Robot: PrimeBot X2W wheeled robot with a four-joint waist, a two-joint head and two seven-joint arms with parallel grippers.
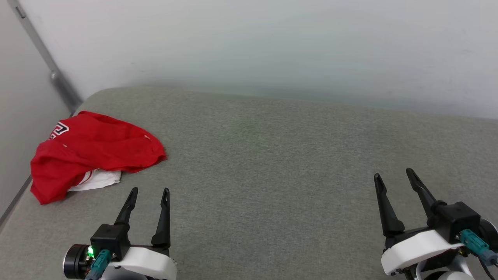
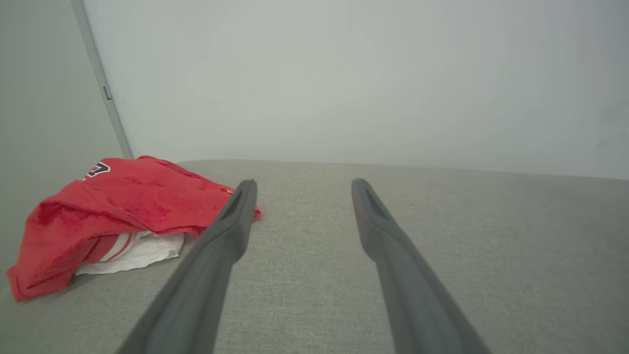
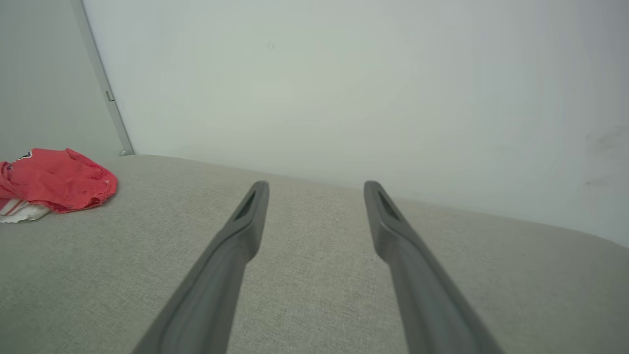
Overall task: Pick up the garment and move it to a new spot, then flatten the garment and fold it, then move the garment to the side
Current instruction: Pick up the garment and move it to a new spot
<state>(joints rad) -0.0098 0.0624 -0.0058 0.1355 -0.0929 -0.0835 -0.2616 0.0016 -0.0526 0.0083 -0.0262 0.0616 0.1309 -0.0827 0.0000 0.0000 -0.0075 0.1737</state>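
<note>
Both grippers sit low in the head view, the left gripper (image 1: 150,190) at lower left and the right gripper (image 1: 393,173) at lower right, each with jaws spread wide and holding nothing. The red jersey (image 1: 93,151) lies crumpled in a heap on the grey padded surface (image 1: 272,155), at about ten o'clock from the left gripper, near it but not touching. A white sleeve (image 1: 99,179) pokes out at the heap's near edge. The first pick-up looks not yet begun. It likely calls for the left arm to reach toward ten o'clock, descend on a raised fold and close.

Crumpled red fabric jersey (image 1: 97,151) w/ white sleeve (image 1: 102,180), red-white striped trim (image 1: 86,177), black-white lettering (image 1: 60,129). Grey-green woven cushion surface (image 1: 291,175). Pale grey-white wall (image 1: 272,46).
</note>
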